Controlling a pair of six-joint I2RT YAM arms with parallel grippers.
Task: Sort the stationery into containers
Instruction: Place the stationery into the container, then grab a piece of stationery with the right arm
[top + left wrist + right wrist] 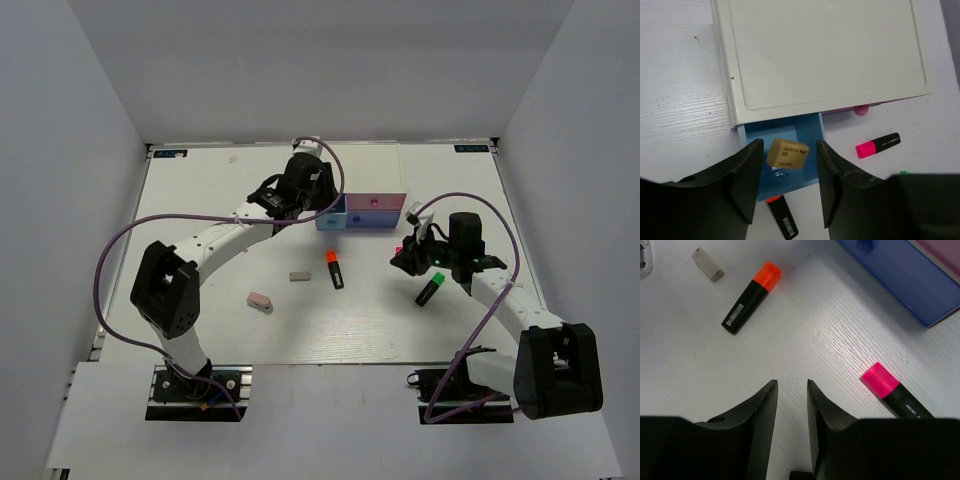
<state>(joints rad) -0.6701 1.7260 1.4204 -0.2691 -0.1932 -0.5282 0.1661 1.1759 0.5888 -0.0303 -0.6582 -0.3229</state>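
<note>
My left gripper [790,143] is open above the pulled-out blue drawer [810,131] of the white box [825,55]. A tan eraser [787,153] sits tilted between the fingers, touching neither, over the drawer's floor. The orange-capped highlighter [335,268], a grey eraser [301,275] and the pink oval eraser [259,300] lie on the table. My right gripper [792,382] is slightly open and empty, low over the table left of the pink-capped highlighter [890,390]. The green-capped highlighter [430,290] lies beside the right arm.
The pink drawer [375,205] stands shut next to the blue one. The wider blue-purple drawer front [905,280] and its knob [864,246] lie just beyond the right gripper. Purple cables loop over both arms. White walls enclose the table.
</note>
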